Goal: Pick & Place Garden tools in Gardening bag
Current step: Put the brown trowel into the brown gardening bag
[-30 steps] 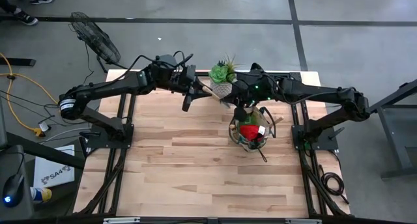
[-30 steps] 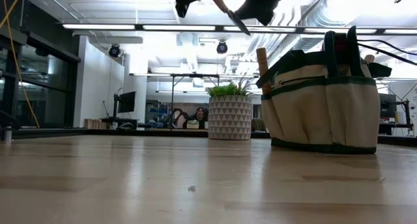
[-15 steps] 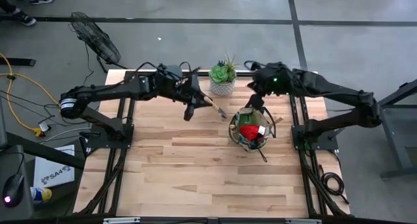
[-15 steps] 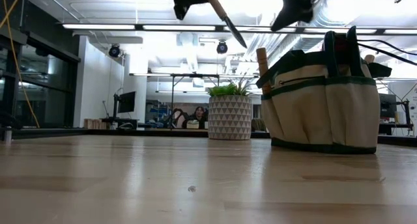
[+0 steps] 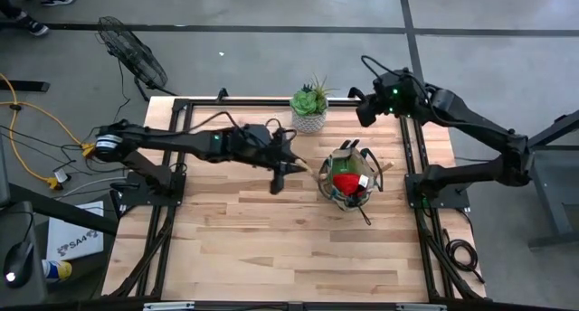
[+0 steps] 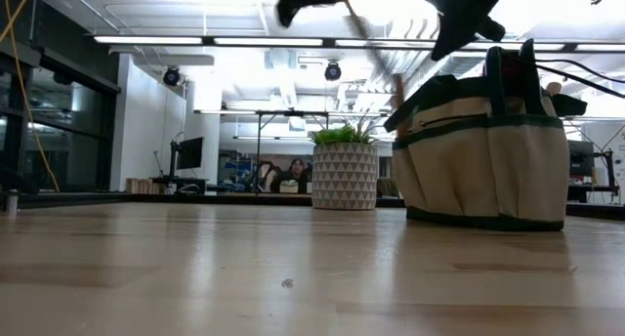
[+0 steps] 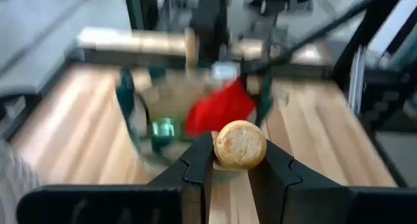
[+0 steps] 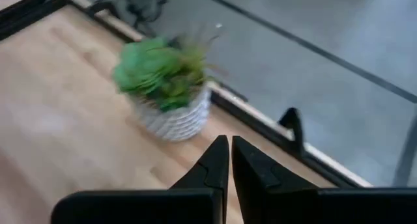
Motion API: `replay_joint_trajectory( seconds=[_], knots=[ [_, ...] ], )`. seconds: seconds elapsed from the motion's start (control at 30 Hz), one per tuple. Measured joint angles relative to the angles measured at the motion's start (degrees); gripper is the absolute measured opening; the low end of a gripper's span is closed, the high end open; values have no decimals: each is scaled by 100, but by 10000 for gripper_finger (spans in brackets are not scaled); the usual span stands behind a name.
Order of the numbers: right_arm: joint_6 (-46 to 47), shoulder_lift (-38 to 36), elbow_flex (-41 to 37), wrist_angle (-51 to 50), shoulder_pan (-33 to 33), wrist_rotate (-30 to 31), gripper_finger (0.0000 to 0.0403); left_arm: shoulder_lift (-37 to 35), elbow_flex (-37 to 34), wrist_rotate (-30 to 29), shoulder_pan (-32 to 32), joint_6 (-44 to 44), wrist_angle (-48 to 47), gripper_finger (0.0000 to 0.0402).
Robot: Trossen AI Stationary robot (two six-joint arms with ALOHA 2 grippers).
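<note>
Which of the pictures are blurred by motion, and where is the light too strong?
Left wrist view: the gardening bag ahead is smeared by motion, while the wooden handle between the left tool's fingers stays fairly sharp. Right wrist view: the succulent is slightly blurred. Low view: ceiling lights glare white behind both arms. High view: evenly lit, sharp.

I see the gardening bag (image 5: 348,178) upright on the counter's right half: round khaki tote, dark green trim, loop handles up. Inside it a red cone-shaped piece (image 5: 345,181), plus tool handles poking out. A wooden-handled tool (image 7: 240,144) is clamped in the left pincer (image 5: 291,159), just beside the bag's left rim, round handle end facing the wrist camera.
</note>
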Motion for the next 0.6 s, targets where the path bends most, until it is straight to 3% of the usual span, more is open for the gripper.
replay_joint_trajectory(
  seconds=[0.3,0.6],
  knots=[
    [-114,4,-74,-197,-649,86,10,443,-7,-373,-346,-146,503,66],
    [-111,4,-74,-456,-895,-56,10,766,-14,-171,-409,-266,501,66]
  ],
)
